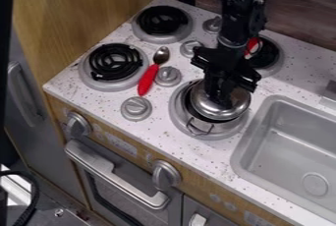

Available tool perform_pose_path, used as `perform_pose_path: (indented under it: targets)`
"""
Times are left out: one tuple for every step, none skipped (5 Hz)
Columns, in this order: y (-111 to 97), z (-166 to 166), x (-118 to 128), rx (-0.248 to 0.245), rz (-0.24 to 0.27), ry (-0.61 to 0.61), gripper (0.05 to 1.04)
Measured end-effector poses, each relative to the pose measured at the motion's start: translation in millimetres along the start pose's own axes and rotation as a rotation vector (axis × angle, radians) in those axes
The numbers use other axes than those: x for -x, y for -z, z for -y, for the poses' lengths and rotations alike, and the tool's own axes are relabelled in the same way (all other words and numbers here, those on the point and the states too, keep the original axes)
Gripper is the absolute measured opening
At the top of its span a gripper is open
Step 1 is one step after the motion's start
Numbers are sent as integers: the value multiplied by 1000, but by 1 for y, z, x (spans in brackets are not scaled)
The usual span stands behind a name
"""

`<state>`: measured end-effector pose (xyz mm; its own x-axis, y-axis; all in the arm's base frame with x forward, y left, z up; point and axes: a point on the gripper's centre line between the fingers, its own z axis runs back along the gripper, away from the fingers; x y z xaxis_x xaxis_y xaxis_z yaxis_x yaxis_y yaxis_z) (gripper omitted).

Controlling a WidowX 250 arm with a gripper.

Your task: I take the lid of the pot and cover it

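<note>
I see the lid (235, 109) directly below my hand (221, 96), sitting off-centre over the pot (199, 120), but can't tell whether I'm grasping it.

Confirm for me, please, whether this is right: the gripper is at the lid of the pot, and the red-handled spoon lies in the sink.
Not quite: the camera view shows the red-handled spoon on the countertop, beside a burner, not in the sink. The gripper is indeed at the lid of the pot.
</note>
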<state>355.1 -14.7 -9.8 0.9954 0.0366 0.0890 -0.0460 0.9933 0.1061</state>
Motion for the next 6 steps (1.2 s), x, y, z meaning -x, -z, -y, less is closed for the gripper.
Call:
perform_pose_path:
  targets:
    - [1, -2, 0, 4, -5, -4, 263]
    - [2, -2, 1, 11, -10, -5, 329]
    - [2, -6, 2, 9, -19, -10, 618]
    - [2, -9, 6, -1, -44, -11, 901]
    - [-1, -4, 12, 10, -73, -1, 1002]
    - [-31, -2, 7, 39, -18, -3, 998]
